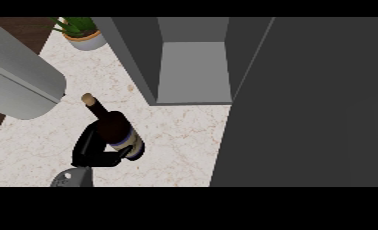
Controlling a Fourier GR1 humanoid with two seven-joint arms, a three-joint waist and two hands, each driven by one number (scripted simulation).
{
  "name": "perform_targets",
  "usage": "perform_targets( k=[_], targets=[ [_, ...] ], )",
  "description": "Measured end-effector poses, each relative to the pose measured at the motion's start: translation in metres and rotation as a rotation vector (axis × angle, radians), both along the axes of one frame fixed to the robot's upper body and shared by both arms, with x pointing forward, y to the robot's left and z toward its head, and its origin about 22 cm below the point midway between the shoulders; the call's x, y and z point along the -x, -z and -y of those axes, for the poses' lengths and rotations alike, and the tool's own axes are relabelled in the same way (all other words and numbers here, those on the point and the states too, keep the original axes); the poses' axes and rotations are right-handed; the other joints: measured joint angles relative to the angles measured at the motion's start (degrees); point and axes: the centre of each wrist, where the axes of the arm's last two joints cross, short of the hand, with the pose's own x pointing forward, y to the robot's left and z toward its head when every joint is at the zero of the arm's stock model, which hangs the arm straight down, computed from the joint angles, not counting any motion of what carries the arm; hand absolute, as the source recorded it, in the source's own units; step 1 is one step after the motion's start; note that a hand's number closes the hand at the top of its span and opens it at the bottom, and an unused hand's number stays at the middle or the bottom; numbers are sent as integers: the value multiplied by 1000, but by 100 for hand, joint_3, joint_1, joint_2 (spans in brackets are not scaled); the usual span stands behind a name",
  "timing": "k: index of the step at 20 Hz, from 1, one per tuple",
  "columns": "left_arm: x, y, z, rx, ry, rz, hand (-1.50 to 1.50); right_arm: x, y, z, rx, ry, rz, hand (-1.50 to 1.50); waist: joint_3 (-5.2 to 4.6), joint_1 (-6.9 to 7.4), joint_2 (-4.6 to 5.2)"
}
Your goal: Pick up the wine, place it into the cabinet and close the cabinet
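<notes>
Wine bottle (114,124) gripped at pale marbled counter (177,144), left of open grey cabinet (193,69).
Left hand (92,149) curled round labelled lower body, cork end tilted up-left, base hidden. Cabinet door (310,104) swung wide, covering counter at right. Potted plant (85,36) cropped at top. Grey cylinder (26,84) cut off at left, unidentifiable.

You see a dark wine bottle (112,124) with a tan cork, white label and blue band, a black hand (90,151), a cream counter (177,144) veined tan, a grey cabinet (140,59), a green plant (77,25) in a pale pot (87,41).
</notes>
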Motion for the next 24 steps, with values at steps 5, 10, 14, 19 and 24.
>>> perform_targets(
  k=[5,10,14,19,24],
  targets=[
    [7,4,-2,-26,-33,46,150,0,4,2,-3,19,7,-150,2,8,3],
    [13,8,-8,-35,-114,78,150,2,6,5,8,25,18,-150,4,2,-2],
    [12,8,-8,-39,-128,94,150,1,5,4,-4,30,14,-150,5,9,-1],
    [15,3,-1,-18,-82,103,150,3,7,6,2,33,19,-150,5,22,-5],
    [21,-1,17,20,-42,110,150,5,11,8,2,45,23,-150,6,25,-7]
  ],
)
